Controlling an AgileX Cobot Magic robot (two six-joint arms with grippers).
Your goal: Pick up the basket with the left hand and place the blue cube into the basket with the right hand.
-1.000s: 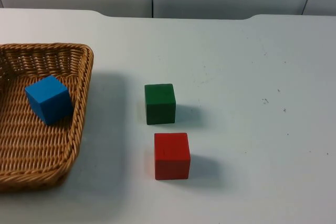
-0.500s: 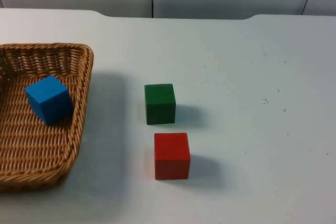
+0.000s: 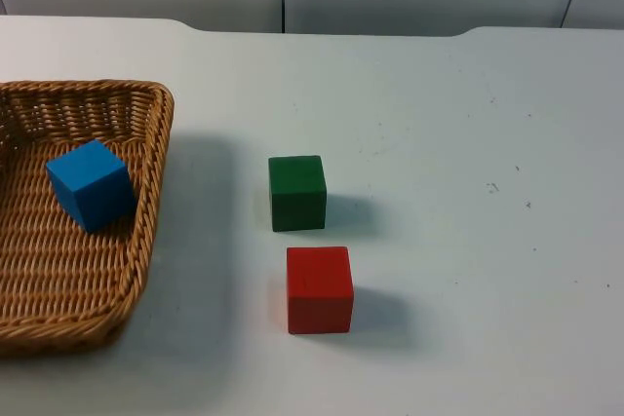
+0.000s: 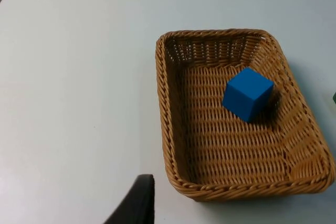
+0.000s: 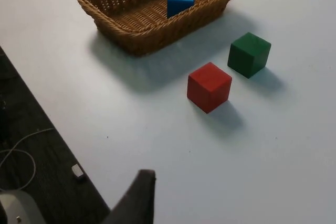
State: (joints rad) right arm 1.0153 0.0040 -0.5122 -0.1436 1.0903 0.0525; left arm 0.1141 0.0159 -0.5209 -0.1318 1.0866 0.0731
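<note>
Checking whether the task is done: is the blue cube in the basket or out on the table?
In. The blue cube lies on the woven floor of the basket, close to one side wall.

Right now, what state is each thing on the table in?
basket: resting on the table, upright, holding one cube.
blue cube: inside the basket, flat on its floor.
green cube: flat on the table, apart from the others.
red cube: flat on the table, apart from the green cube.

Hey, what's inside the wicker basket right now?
One blue cube sits inside the basket, close to the wall facing the green cube. The weave under the cube is covered; nothing else lies inside.
</note>
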